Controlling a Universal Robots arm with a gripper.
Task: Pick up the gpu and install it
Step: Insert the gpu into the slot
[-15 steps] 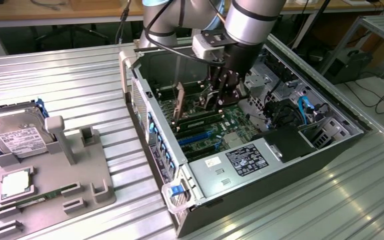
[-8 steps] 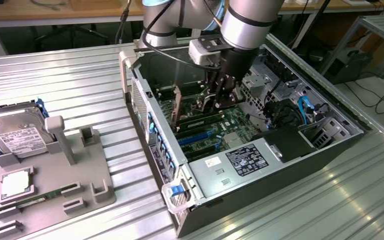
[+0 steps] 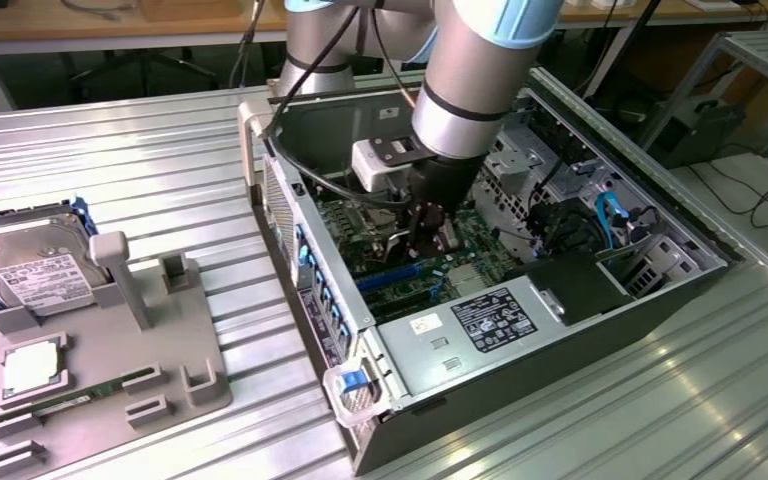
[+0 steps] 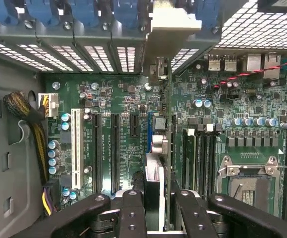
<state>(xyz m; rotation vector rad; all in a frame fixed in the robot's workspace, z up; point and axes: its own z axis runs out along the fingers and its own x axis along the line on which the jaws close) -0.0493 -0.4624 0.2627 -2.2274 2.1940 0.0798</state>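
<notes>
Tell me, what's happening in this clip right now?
The robot arm has its gripper down inside the open computer case, shut on the gpu, which it holds edge-on above the motherboard near the expansion slots. The card's bracket sits up by the rear slot openings. On the grey tray beside the case lie a hard drive and a memory stick.

Even, bright overhead light, soft glare on the ribbed metal table (image 3: pixel 117 160); case interior (image 3: pixel 344 135) shadowed, slightly soft.

gpu (image 4: pixel 159 148) upright over motherboard (image 4: pixel 118 99) inside computer case (image 3: pixel 651 290), parts tray (image 3: pixel 104 390) at exterior view's left
</notes>
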